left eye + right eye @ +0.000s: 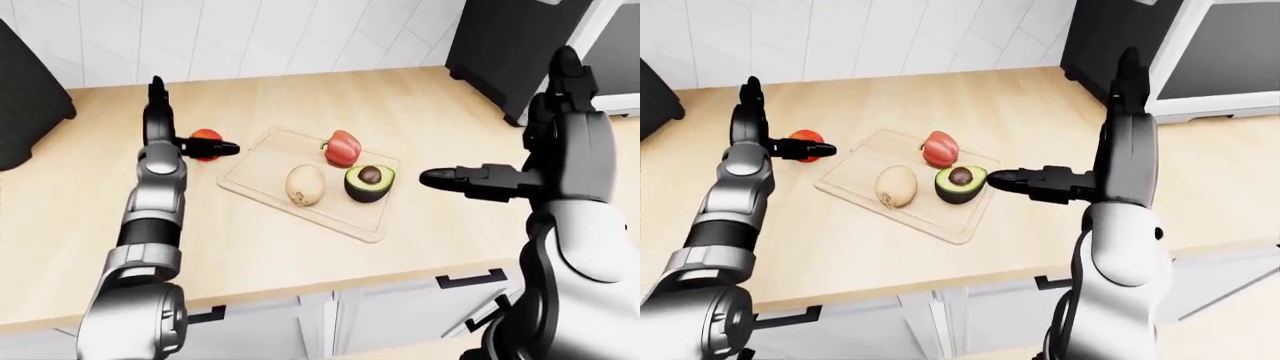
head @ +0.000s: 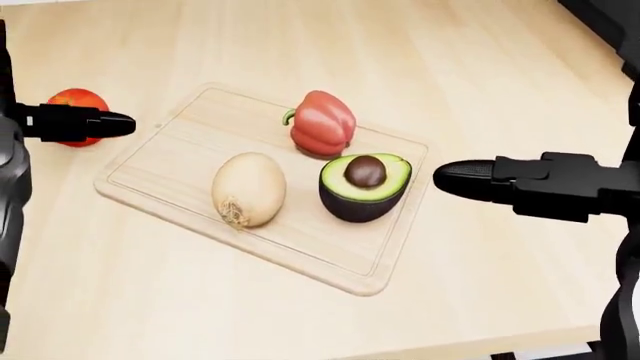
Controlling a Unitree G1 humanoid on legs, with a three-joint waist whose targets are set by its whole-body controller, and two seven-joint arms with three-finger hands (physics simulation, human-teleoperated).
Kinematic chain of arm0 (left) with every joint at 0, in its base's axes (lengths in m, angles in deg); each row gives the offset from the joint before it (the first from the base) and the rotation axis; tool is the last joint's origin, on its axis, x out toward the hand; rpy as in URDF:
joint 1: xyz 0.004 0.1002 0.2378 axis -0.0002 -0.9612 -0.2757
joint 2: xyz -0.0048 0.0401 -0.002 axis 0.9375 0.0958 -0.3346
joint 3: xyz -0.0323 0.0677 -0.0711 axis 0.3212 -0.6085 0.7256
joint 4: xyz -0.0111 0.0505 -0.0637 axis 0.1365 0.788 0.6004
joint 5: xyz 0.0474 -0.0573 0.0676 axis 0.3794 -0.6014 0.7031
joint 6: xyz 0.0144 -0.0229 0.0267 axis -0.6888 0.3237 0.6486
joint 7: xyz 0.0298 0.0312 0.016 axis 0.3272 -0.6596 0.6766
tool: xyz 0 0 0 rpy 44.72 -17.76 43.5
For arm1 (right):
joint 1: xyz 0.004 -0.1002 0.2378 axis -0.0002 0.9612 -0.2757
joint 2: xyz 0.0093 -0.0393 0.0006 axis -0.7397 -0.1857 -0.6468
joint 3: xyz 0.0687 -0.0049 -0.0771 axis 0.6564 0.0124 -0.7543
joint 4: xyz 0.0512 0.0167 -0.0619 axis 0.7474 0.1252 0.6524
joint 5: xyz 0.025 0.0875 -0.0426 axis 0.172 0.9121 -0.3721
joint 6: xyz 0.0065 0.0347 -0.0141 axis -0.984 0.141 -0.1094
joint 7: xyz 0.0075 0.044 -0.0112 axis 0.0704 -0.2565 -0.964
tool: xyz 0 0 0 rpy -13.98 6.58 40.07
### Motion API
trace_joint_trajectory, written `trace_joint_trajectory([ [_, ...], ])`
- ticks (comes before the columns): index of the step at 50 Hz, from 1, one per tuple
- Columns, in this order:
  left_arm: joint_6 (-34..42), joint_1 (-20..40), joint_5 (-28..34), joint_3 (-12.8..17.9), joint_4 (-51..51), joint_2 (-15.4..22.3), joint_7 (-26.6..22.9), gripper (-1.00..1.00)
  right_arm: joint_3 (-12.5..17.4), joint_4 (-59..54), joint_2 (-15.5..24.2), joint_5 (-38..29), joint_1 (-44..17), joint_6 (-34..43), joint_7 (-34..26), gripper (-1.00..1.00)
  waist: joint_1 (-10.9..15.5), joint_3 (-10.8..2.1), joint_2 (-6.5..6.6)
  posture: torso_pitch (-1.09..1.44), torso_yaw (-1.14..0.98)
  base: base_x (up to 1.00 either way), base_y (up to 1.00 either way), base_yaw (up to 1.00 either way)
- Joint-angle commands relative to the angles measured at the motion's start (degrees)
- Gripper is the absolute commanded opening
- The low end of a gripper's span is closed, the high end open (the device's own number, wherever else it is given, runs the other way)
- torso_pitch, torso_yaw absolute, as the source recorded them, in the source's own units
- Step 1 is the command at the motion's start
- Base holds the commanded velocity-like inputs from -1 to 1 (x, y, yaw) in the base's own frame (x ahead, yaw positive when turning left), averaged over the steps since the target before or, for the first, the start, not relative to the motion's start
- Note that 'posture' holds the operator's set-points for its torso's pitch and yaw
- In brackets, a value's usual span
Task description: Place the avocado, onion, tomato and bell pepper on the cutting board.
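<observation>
Lighting: bright, even, soft; faint shadows under the vegetables on the worktop (image 2: pixel 480 300). Sharp render, no glare, no blur.

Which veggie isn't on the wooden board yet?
The tomato. It sits on the counter left of the cutting board, by the left hand; the onion, avocado and bell pepper are on it.
</observation>
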Motion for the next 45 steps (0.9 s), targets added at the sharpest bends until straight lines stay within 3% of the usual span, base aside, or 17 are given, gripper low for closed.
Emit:
trace_joint_trajectory([
  [1,-2.3,2.3,0.0,0.3,-1.4,0.8,0.6,1.00,0.1,1.2,0.3,-0.3,-1.3,-1.6,0.1,1.00,0.0,-1.56,0.17,0.00,0.00,0.00,0.00,0.00],
  [25,-6.5,1.5,-0.4,0.1,5.6,0.8,2.5,1.00,0.1,1.2,0.5,-0.8,-1.2,-1.6,-0.1,1.00,-0.1,-1.83,0.30,0.00,0.00,0.00,0.00,0.00],
  [38,-8.8,4.0,-0.5,-0.4,10.7,0.3,2.8,1.00,-0.1,1.7,1.1,-1.3,-1.7,-0.5,-0.8,1.00,0.0,-1.93,0.28,0.00,0.00,0.00,0.00,0.00],
  [39,-8.8,4.1,-0.5,-0.3,10.8,0.3,2.9,0.80,-0.1,1.8,1.1,-1.3,-1.6,-0.4,-0.8,1.00,0.0,-1.93,0.26,0.00,0.00,0.00,0.00,0.00],
  [40,-8.9,4.1,-0.5,-0.4,10.9,0.3,2.8,0.77,-0.1,1.9,1.1,-1.4,-1.6,-0.4,-0.8,1.00,0.1,-1.93,0.25,0.00,0.00,0.00,0.00,0.00],
  [41,-8.9,4.1,-0.6,-0.4,10.9,0.2,2.8,0.45,0.0,1.8,0.9,-1.3,-1.2,-0.8,-0.8,1.00,0.1,-1.93,0.24,0.00,0.00,0.00,0.00,0.00],
  [42,-8.9,4.1,-0.5,-0.5,10.9,0.2,2.8,0.29,0.2,1.7,0.7,-1.2,-0.9,-1.2,-0.7,1.00,0.1,-1.92,0.23,0.00,0.00,0.00,0.00,0.00],
  [45,-8.6,4.0,-0.5,-0.5,10.5,0.2,2.8,0.18,0.3,1.8,0.7,-1.1,-0.8,-1.2,-0.7,1.00,0.0,-1.95,0.23,0.00,0.00,0.00,0.00,0.00],
])
